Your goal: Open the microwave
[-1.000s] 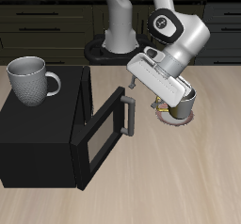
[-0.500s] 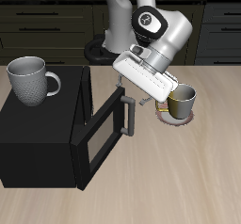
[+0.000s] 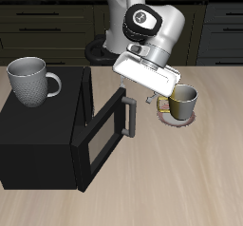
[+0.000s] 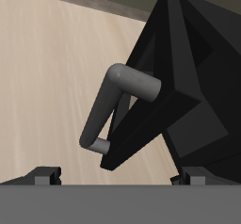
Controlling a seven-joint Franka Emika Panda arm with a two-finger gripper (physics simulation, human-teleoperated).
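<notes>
The microwave [image 3: 38,144] is a large black box near the table's front edge. Its windowed door [image 3: 102,140] stands partly open, swung outward, with the grey bar handle [image 3: 126,116] on its free edge. My gripper [image 3: 148,94] hangs just above and a little behind the handle, apart from it, open and empty. In the wrist view the handle [image 4: 118,101] and the door [image 4: 174,87] lie ahead. My fingertips [image 4: 42,175] are spread wide, with nothing between them at the gripper [image 4: 118,177].
A grey mug [image 3: 31,81] stands on top of the microwave. An olive mug [image 3: 182,100] sits on a small plate [image 3: 175,118] on the table beside the door, close to my gripper. Dark cabinets [image 3: 47,26] line the back.
My arm has swung back and toward the microwave side, uncovering the olive mug. The gripper stays off the handle. The door has not visibly moved.
</notes>
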